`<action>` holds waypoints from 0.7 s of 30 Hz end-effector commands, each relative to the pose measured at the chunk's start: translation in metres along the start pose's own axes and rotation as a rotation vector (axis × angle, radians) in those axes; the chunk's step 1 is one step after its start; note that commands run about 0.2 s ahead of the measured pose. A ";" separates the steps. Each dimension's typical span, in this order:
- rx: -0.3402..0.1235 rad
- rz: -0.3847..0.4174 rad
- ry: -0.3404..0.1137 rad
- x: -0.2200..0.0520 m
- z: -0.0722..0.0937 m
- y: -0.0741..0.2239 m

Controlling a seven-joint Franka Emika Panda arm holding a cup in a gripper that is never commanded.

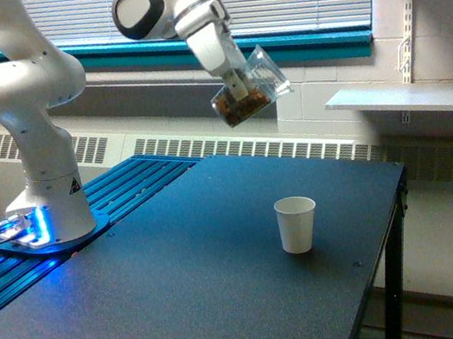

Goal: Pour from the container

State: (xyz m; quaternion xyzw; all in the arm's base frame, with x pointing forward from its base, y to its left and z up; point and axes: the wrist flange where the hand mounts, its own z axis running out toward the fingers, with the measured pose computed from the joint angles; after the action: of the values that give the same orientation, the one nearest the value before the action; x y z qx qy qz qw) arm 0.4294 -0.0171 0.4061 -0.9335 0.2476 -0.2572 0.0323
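Gripper: upper middle of the frame, clamped on the cup; jaws mostly hidden behind the cup wall, so exact finger placement unclear.
Cup: clear, held high above the table, tilted with its mouth toward the frame's right and slightly up; brown granules heaped in the lower end, toward the frame's left.
Paper cup: white, upright, lower middle of the frame, well below the clear cup and a little to the right of it.
Table: dark top, right edge near the paper cup.
Arm base: left of the frame, well apart from both cups.
Step, as judged: carrying the load toward a pouring position; nothing spilled, paper cup apparently not yet receiving anything.
Risk, height: pouring from this high likely to scatter granules, bouncing off the narrow rim onto the table.
Risk, aim: mouth not clearly over the paper cup; tipping now probably means missing it, some granules going off the near edge.
Risk, rate: sudden slide of the heap once tilted past level, overshooting the target.
Risk, contact: descending too close could knock over the light paper cup.
Risk, grip: smooth clear wall, possible slip during rotation.
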 end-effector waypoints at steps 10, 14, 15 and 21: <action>-0.090 0.059 -0.059 -0.031 0.025 0.007; -0.123 0.082 -0.071 -0.035 0.030 0.007; -0.133 0.087 -0.072 -0.035 0.031 0.007; -0.167 0.113 -0.078 -0.041 0.039 0.006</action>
State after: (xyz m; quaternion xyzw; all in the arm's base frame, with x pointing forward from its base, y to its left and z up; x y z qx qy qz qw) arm 0.4138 -0.0063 0.3550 -0.9434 0.2645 -0.1987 -0.0226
